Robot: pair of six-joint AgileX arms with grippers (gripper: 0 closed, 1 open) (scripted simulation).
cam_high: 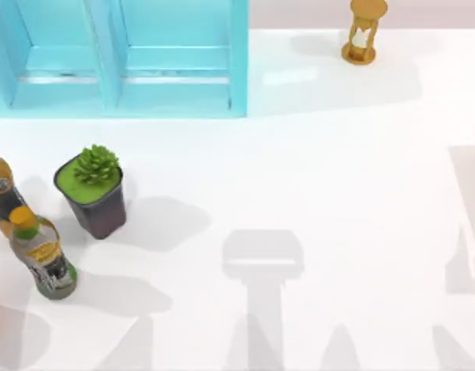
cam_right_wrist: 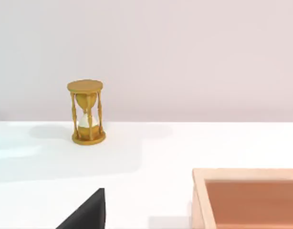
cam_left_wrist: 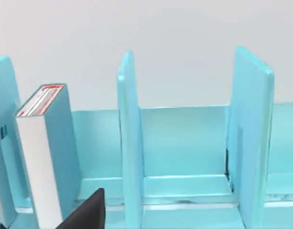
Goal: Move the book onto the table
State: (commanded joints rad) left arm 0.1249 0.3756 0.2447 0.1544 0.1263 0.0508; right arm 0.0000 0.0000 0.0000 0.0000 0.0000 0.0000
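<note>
The book (cam_left_wrist: pixel 46 152) stands upright in a compartment of the light-blue shelf cabinet (cam_left_wrist: pixel 184 143), its white page edges and red-marked spine end facing the left wrist camera. A black part of my left gripper (cam_left_wrist: pixel 89 212) shows close in front of the cabinet, near the book's lower corner and apart from it. From above, the cabinet (cam_high: pixel 175 69) stands at the back left of the white table (cam_high: pixel 315 193). A black part of my right gripper (cam_right_wrist: pixel 89 212) hovers over the table (cam_right_wrist: pixel 137 162), with nothing in it that I can see.
A potted plant (cam_high: pixel 93 193) and two bottles (cam_high: pixel 42 255) (cam_high: pixel 1 193) stand at the table's left. A golden hourglass (cam_high: pixel 365 31) (cam_right_wrist: pixel 87 112) stands at the back right. A wooden box (cam_right_wrist: pixel 251 195) lies close to my right gripper.
</note>
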